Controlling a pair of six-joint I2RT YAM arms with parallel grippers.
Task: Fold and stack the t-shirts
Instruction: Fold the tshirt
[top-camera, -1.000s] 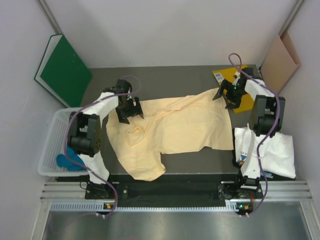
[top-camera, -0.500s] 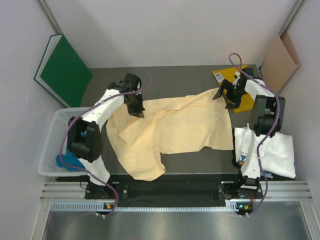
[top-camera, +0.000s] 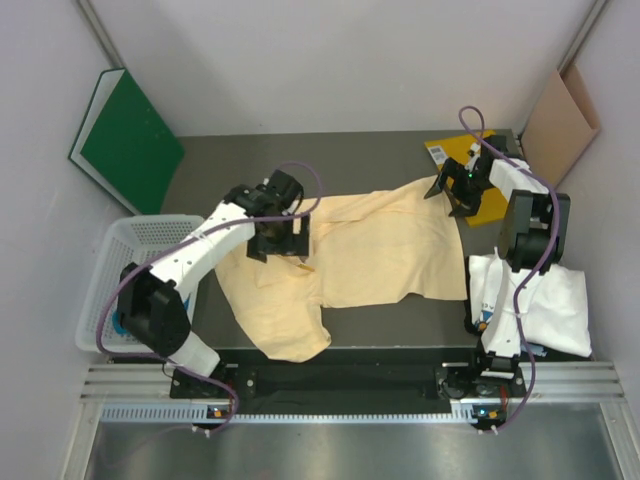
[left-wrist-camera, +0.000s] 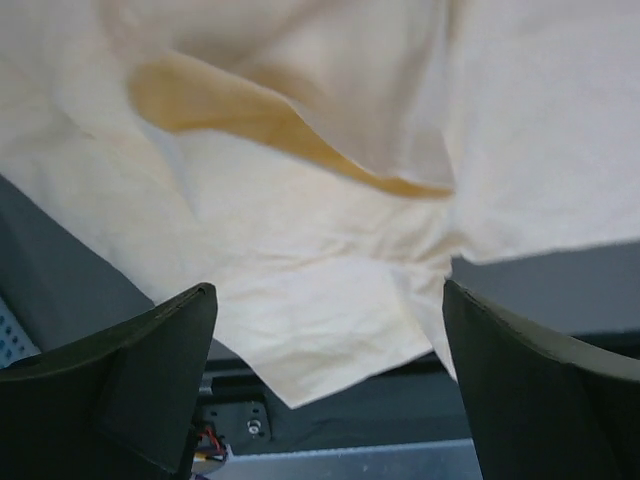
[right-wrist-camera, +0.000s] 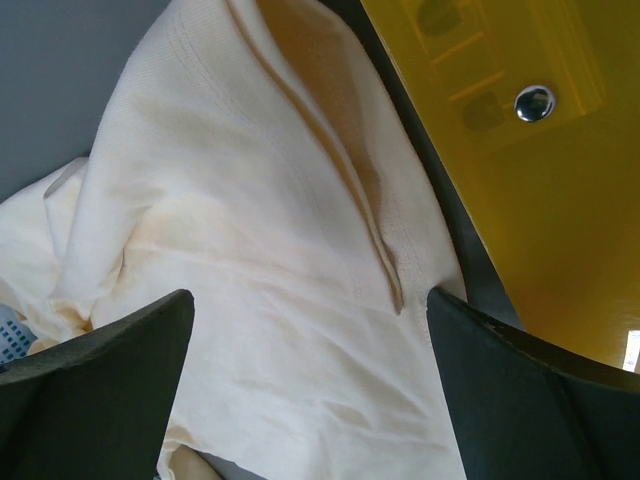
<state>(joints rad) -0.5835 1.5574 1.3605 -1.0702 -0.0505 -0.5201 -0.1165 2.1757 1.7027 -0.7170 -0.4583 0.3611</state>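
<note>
Left tool (top-camera: 282, 240): shifted inward over peach t-shirt (top-camera: 380, 255), open again, cloth released. Right tool (top-camera: 461, 190): open, empty, unmoved. Sleeve fold likely laid.

L claw (left-wrist-camera: 327, 290) spread wide, hangs over rumpled pale peach-yellow t-shirt (left-wrist-camera: 300, 230) w/ raised fold, on dark table (left-wrist-camera: 560, 290).

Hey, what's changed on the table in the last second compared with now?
The left gripper swung rightward across the peach t-shirt, pulling the cloth's raised fold inward, then let go; its fingers now stand open. The right gripper, open at the far corner, and the white t-shirt stayed put.
</note>
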